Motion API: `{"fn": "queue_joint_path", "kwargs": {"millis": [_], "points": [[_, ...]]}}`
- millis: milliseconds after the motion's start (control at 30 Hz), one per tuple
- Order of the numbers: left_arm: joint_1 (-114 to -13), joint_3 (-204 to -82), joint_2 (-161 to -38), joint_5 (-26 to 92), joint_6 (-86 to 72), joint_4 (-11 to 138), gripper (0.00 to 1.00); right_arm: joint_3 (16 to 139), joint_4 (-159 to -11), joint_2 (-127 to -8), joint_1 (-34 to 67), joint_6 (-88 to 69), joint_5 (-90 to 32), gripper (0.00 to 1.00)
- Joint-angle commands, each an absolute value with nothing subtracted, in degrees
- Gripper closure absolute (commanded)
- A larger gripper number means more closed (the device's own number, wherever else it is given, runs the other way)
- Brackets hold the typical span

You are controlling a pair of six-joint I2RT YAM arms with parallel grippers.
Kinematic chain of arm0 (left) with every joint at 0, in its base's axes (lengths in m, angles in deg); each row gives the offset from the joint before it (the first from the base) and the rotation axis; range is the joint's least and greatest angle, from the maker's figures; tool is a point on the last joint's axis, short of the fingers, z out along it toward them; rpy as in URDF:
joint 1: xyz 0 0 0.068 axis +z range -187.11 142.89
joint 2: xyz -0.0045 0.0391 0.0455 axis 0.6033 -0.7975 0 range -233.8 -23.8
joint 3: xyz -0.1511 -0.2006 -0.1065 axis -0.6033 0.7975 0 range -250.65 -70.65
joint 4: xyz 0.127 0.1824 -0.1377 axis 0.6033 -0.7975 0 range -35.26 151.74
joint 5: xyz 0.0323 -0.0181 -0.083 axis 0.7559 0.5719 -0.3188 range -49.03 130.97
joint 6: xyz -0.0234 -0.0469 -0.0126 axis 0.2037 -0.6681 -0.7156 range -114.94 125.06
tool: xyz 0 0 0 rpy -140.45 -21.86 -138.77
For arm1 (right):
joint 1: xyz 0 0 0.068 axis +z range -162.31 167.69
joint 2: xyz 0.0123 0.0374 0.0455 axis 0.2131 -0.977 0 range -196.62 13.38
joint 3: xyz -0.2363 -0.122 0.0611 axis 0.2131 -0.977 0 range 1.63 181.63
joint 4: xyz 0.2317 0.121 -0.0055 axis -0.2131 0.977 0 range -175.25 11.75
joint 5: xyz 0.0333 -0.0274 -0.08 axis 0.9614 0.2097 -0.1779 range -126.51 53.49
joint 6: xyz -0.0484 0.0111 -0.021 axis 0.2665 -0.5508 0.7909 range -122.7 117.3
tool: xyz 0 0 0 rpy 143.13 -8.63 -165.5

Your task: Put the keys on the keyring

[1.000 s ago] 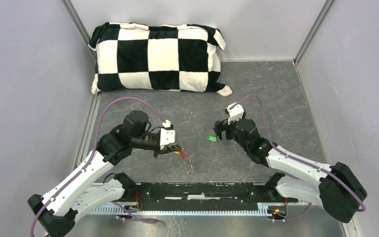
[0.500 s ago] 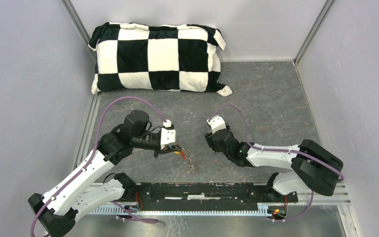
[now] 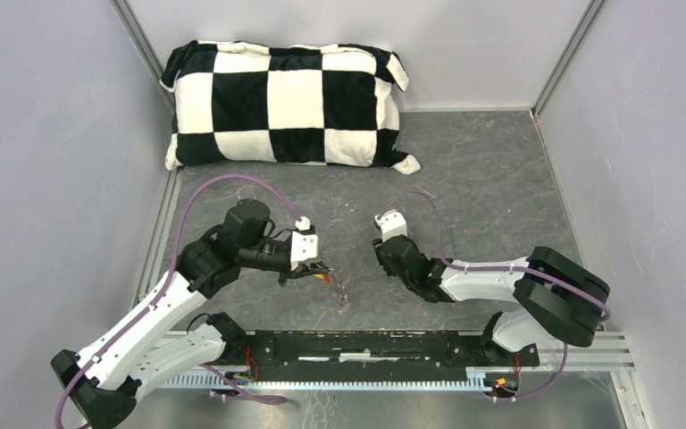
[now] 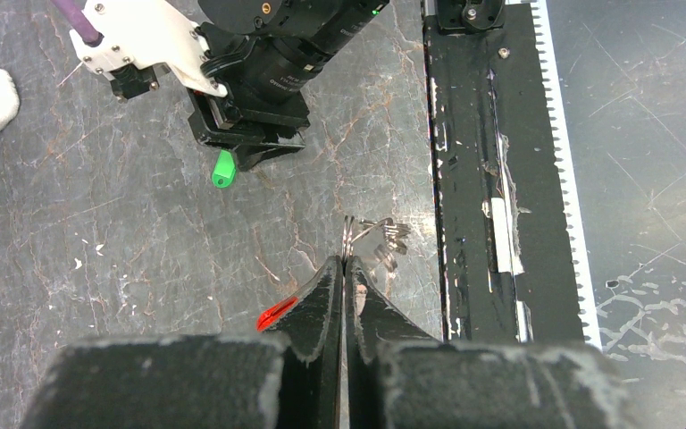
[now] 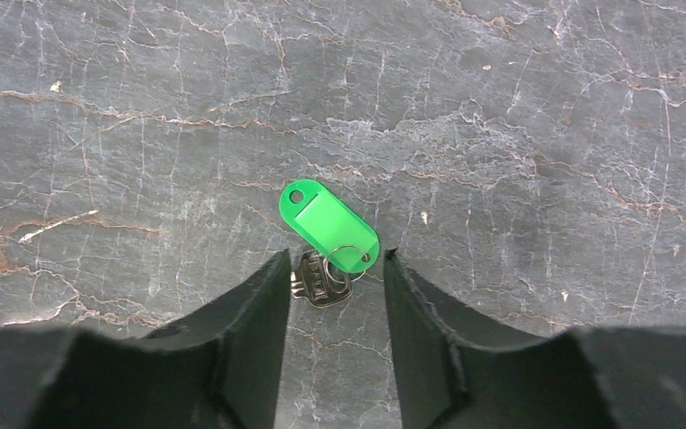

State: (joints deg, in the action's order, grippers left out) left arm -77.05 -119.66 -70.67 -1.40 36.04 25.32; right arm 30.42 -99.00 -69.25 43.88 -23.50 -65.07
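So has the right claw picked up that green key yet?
No: the green key lies flat on the table, with the right gripper standing open, a finger on either side of it.

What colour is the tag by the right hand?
The tag is bright green, clearest in the right wrist view.

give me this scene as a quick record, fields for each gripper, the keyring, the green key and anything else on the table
left gripper: shut, pinching the keyring
keyring: metal loop sticks out past the fingertips; red tag beside one finger
green key: lying flat on the table
right gripper: open, one finger on each side of the green key's metal end
pillow: checkered, at the far edge of the table
task state: green key not yet on the keyring
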Motion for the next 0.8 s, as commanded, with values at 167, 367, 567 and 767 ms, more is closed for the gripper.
{"fn": "queue_joint_path", "kwargs": {"millis": [167, 367, 567, 767], "points": [[-77.07, -122.37, -70.12, -2.67, 37.58, 26.51, 0.98, 30.45, -101.24, -71.6, 44.38, -25.9, -66.4, 0.69], [-77.09, -122.51, -69.88, -2.78, 37.28, 26.54, 0.98, 31.32, -100.87, -72.69, 44.43, -25.54, -66.69, 0.65], [-77.06, -122.52, -69.5, -2.69, 36.97, 26.54, 0.98, 30.88, -101.31, -73.16, 44.38, -26.16, -66.72, 0.69], [-77.09, -122.83, -69.6, -3.1, 36.63, 26.58, 0.98, 28.51, -102.7, -70.55, 44.36, -25.64, -67.88, 0.84]]}}
